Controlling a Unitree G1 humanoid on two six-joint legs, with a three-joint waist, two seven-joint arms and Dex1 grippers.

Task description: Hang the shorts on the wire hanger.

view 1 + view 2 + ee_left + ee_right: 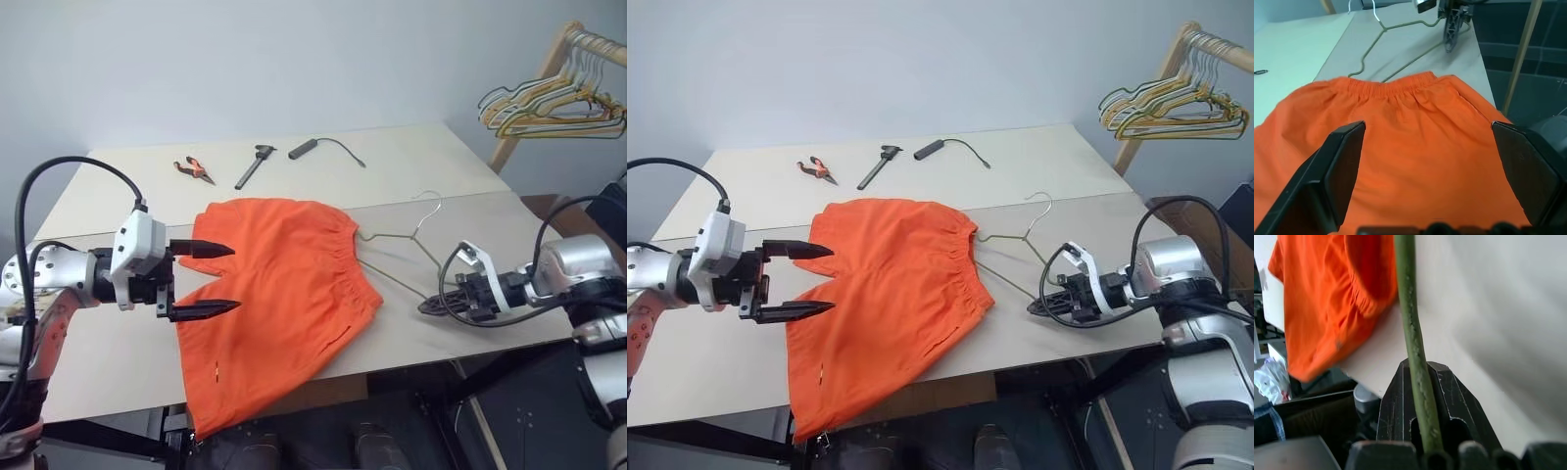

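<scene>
The shorts (279, 304) are lying spread on the table (118, 362), with one leg being draped over the near edge and the gathered waistband being turned toward the right side. The left gripper (204, 279) is being held just at the shorts' left side, its fingers spread wide with nothing between them. The wire hanger (402, 245) is being held just above the table to the right of the waistband, its hook pointing toward the far edge. Its near end is being pinched by the right gripper (431, 305), whose fingers are closed on the wire close to the near right edge. No readable writing is being shown on the shorts.
</scene>
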